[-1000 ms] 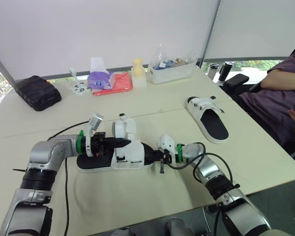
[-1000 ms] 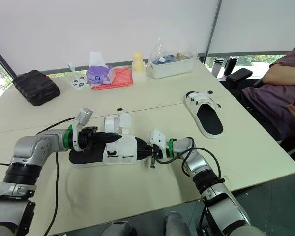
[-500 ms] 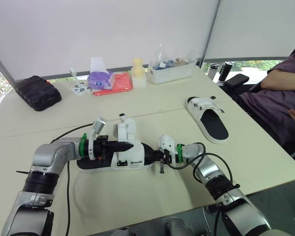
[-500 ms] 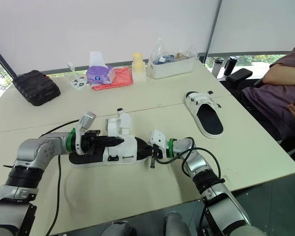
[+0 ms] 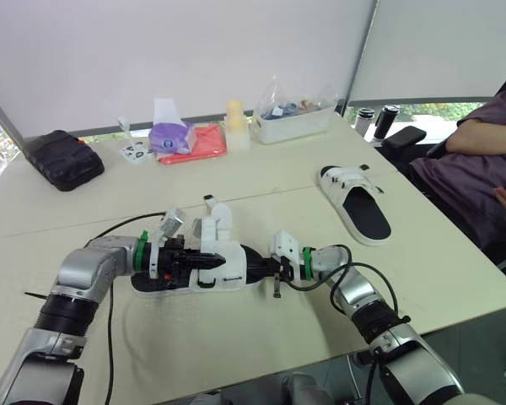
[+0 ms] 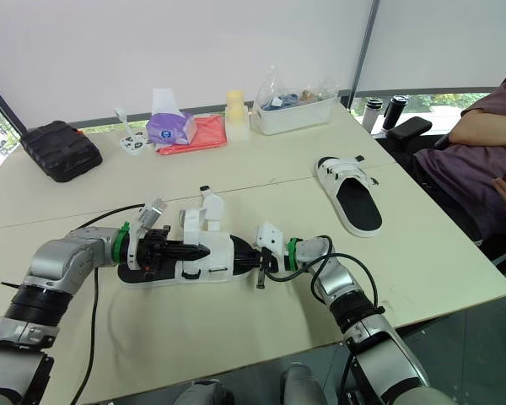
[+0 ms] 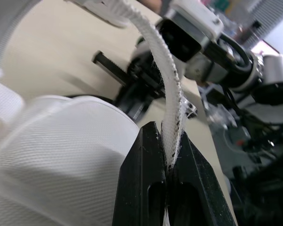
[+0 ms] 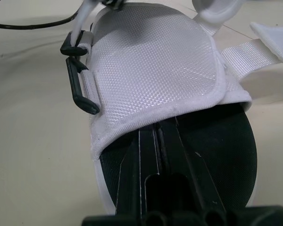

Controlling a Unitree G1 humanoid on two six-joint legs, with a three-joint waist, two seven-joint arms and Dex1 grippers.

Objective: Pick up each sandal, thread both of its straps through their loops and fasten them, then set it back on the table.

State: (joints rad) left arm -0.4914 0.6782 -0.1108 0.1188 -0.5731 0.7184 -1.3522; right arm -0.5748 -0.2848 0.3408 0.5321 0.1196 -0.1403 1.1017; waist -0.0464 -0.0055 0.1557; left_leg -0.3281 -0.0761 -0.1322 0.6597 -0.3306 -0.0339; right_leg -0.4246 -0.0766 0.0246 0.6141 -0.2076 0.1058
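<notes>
Soft daylight filters through the white blinds beyond both tools, leaving the worktop bright and evenly lit. There are only faint shadows under the sandal between the left tool and the right tool. Seen from the left wrist, the strap pinched at that tool's tips is sharp, while everything past them blurs. Ahead of the right tool, the sandal's weave is crisp.
</notes>
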